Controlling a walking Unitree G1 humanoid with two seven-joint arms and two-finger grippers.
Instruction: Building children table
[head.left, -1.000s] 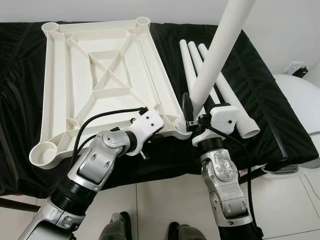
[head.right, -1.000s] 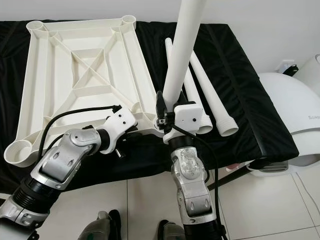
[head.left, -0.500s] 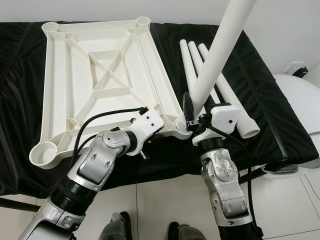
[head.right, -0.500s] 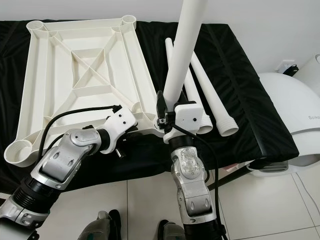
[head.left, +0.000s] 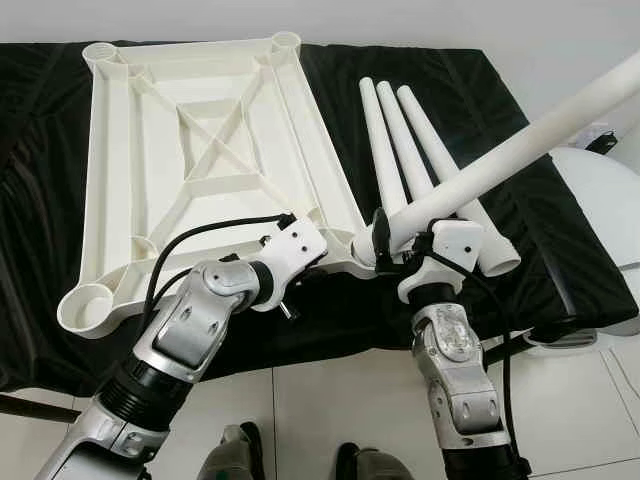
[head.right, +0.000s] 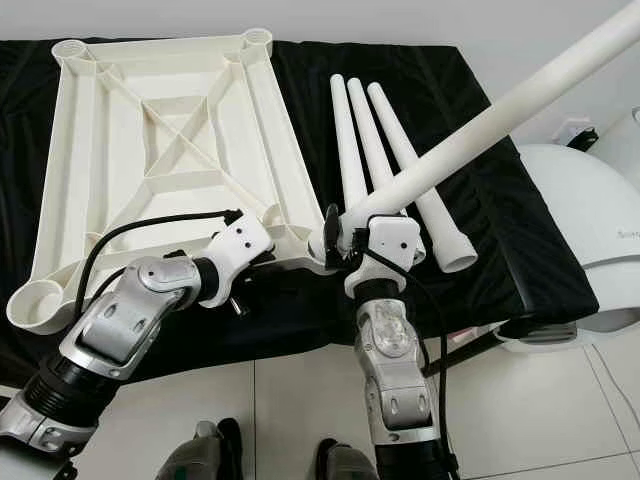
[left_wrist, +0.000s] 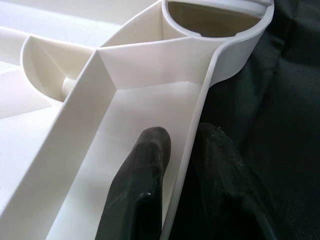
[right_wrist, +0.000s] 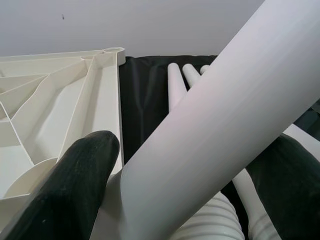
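Assembling is at an early stage: no leg is seated yet in the table top, which lies upside down, ribs up, on the black-covered desk. Of its four corner sockets, three stand empty, at 11, 1 and 7 o'clock. The fourth, the near-right socket at about 5 o'clock, is the one I am working.

My right gripper pinches the first leg near its threaded end, one finger on each side of the tube. The leg tilts steeply toward 2 o'clock, its threaded end at the socket mouth; I judge it not yet upright or screwed home. Three spare legs lie side by side on the cloth just right of the table top, their threaded ends toward me.

My left gripper clamps the table top's near rim just short of that socket, one finger inside the rim wall and one outside, steadying the frame.

Remaining, in my judgement: align and seat this leg, then fit the other three.
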